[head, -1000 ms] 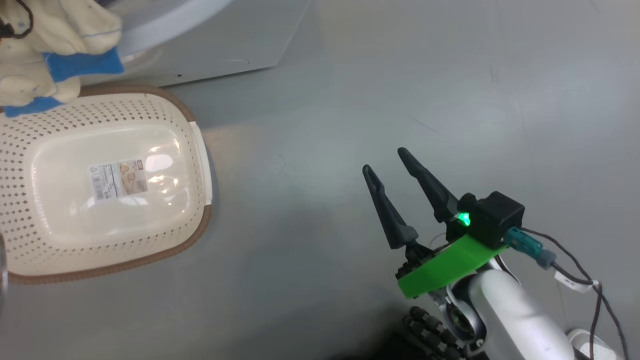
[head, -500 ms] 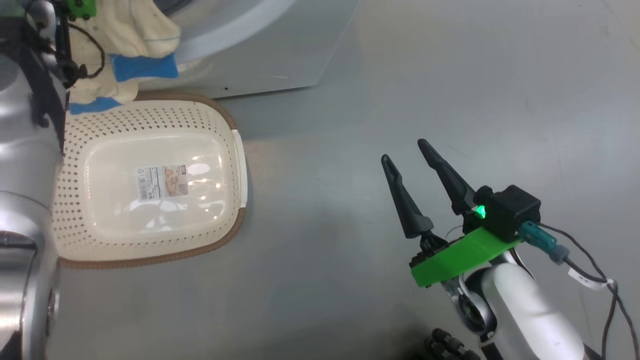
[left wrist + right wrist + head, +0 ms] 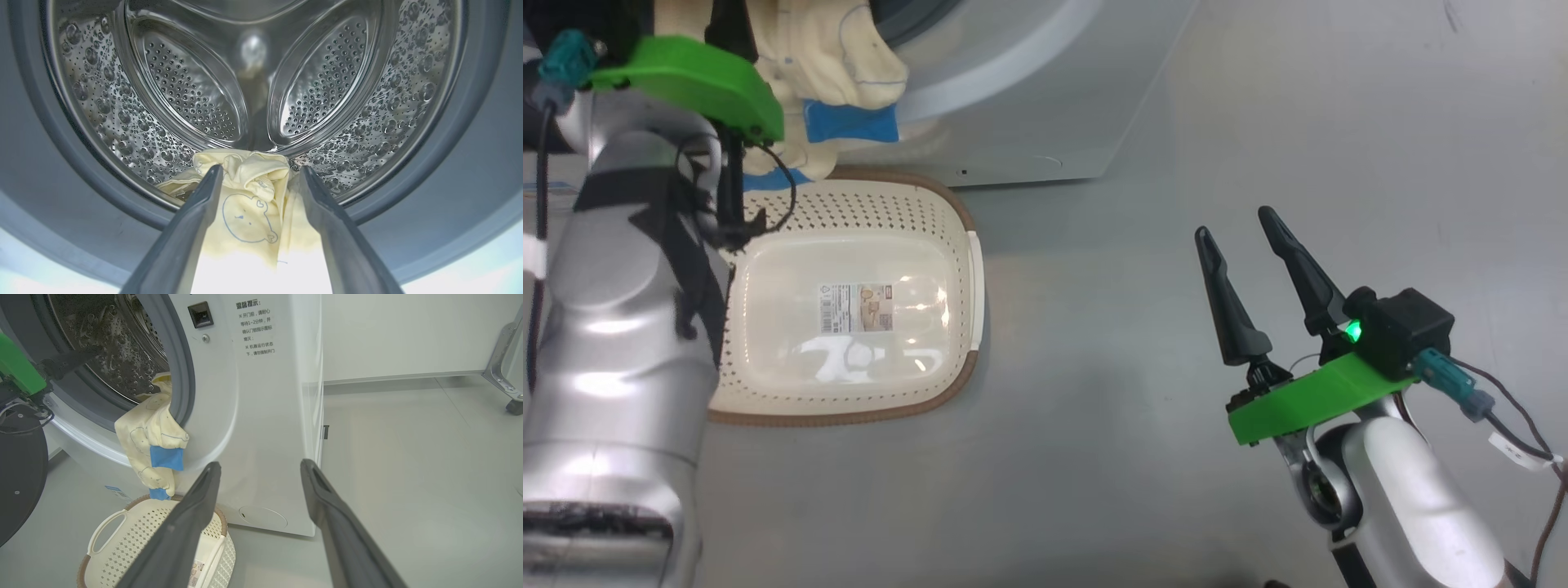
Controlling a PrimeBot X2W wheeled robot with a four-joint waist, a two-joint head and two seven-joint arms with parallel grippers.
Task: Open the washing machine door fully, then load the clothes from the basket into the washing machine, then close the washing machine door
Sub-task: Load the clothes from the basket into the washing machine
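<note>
The washing machine is seen with its round mouth open. The clothes are hung over the lip of the mouth. One end is laid inside the drum. The rest is draped down the white front, with a blue patch near the bottom. The lowest bit is hung just over the back rim of the basket; whether the rim is touched cannot be told. The basket is set on the floor, right in front of the machine, and a label is seen on its base. The left gripper is held at the mouth, its fingers spread wide, with the clothes lying loose between them. The right gripper is held over the floor, well away from the basket, and its fingers are spread wide too.
</note>
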